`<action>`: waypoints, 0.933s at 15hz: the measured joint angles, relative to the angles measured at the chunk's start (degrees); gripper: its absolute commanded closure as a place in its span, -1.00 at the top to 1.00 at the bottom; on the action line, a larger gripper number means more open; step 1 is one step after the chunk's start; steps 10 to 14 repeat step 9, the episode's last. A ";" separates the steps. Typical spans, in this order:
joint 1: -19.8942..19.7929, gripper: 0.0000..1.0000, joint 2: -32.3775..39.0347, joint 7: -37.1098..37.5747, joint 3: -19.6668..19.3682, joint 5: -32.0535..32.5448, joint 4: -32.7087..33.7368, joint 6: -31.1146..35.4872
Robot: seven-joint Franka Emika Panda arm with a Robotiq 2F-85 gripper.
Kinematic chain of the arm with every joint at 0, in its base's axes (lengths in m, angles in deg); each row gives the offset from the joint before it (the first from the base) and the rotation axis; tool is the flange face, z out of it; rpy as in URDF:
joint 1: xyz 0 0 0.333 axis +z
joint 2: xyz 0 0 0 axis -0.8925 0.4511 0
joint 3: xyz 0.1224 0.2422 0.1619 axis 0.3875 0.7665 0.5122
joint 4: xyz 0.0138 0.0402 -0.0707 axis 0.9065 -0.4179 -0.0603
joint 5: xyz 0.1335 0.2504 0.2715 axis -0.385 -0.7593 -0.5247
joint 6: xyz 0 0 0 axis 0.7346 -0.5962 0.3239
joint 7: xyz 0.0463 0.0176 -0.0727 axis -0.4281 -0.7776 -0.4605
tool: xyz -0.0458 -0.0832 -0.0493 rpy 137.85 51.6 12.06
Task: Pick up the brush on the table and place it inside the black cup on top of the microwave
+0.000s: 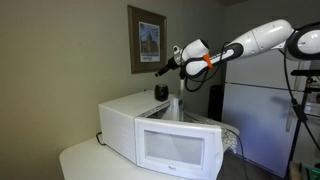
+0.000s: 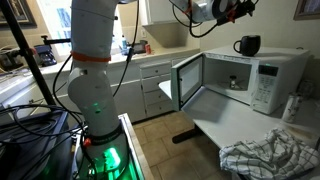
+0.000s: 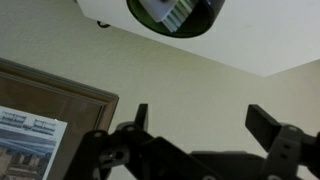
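Note:
The white microwave [image 1: 125,120] stands on the pale table [image 1: 82,160] with its windowed door [image 1: 178,148] swung open; it also shows in an exterior view [image 2: 268,80]. The small black cup [image 1: 160,92] sits on top of it and is seen in both exterior views [image 2: 247,45]. My gripper [image 1: 162,70] hangs in the air above the cup, also visible in an exterior view [image 2: 240,8]. In the wrist view its fingers [image 3: 205,125] are spread apart with only the wall between them. I cannot make out the brush in any view.
A framed picture [image 1: 148,40] hangs on the wall behind the gripper and shows in the wrist view [image 3: 35,135]. A crumpled cloth [image 2: 270,155] lies on the table. Kitchen cabinets [image 2: 155,85] and the robot base [image 2: 96,156] stand nearby.

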 measured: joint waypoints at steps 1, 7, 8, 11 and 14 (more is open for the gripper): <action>-0.88 1.00 -0.87 -1.54 1.45 -0.24 -0.94 0.91; -1.88 1.00 -2.27 -2.91 2.88 -0.32 -2.85 1.13; -1.91 1.00 -2.28 -2.94 2.89 -0.32 -2.87 1.13; -1.94 1.00 -2.28 -2.94 2.91 -0.32 -2.87 1.14; -1.94 1.00 -2.28 -2.94 2.91 -0.32 -2.87 1.14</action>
